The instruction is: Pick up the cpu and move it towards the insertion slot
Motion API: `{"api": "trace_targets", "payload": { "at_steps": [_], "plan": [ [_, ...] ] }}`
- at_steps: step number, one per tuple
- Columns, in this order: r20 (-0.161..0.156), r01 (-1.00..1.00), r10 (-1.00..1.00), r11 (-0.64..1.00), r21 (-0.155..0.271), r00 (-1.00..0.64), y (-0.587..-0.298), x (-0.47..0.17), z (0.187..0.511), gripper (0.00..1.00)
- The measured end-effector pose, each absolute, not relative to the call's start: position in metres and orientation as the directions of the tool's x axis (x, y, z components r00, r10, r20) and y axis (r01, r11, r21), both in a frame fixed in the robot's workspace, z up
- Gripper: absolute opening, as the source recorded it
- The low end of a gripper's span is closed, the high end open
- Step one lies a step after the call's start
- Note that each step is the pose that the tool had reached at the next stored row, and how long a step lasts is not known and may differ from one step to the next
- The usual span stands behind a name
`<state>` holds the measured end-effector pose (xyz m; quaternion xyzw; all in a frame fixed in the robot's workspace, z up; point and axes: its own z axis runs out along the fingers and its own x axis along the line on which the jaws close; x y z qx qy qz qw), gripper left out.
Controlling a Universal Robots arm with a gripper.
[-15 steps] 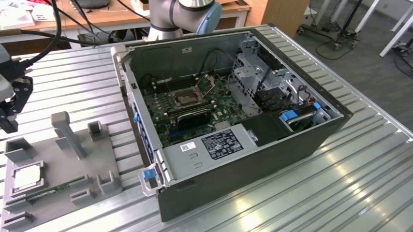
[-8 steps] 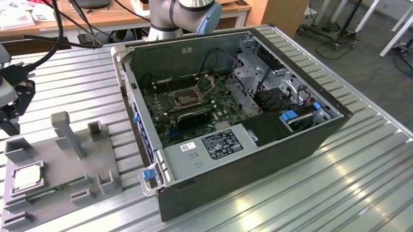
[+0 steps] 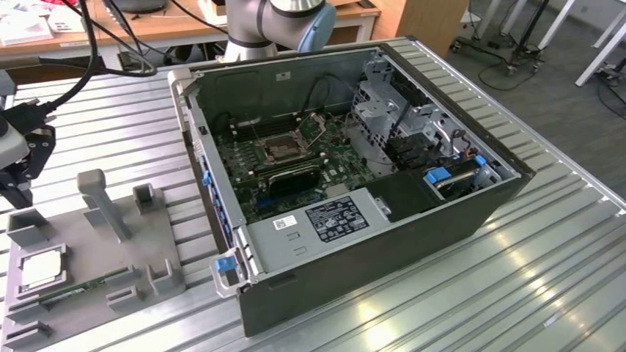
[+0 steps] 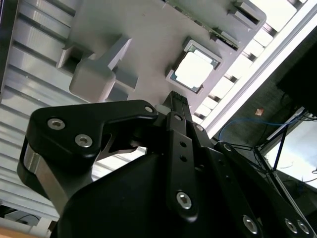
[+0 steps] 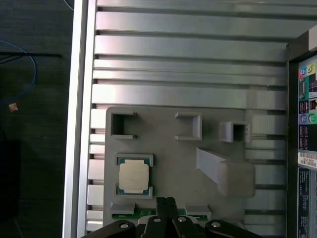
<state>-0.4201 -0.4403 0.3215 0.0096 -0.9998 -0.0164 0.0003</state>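
Claw (image 3: 20,192) at 9 o'clock in the exterior view, hovering over the grey tray (image 3: 98,253). Clenched on nothing, fingertips pressed together in the first wrist view.

Chip (image 5: 133,177) flat in its square recess, silver top up. About 8 o'clock in the exterior view, at 6 o'clock from the claw. Not touched yet; claw well above it and off to one side.

Socket (image 3: 278,149) inside the open computer case (image 3: 391,242), near 11 o'clock of centre. Well apart from the tray, across the ribbed worktop (image 3: 489,293).

Green memory stick (image 3: 73,292) just beside the chip; not the target.

Step in hand, by judgement: approach.

To do it well:
- centre over the chip
- square fingers to its edges
- open before descending
- come down straight
- grip the thin edges only
- keep it level

Likely risks: tilting, catching on the recess wall.
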Motion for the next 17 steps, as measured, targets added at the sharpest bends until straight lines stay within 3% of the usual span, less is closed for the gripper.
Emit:
{"api": "trace_targets", "payload": {
  "at_steps": [17],
  "plan": [
    [0.000, -0.019, -0.019, 1.000, 0.025, -1.000, -0.4402, -0.4248, 0.3118, 0.11]
  ]
}}
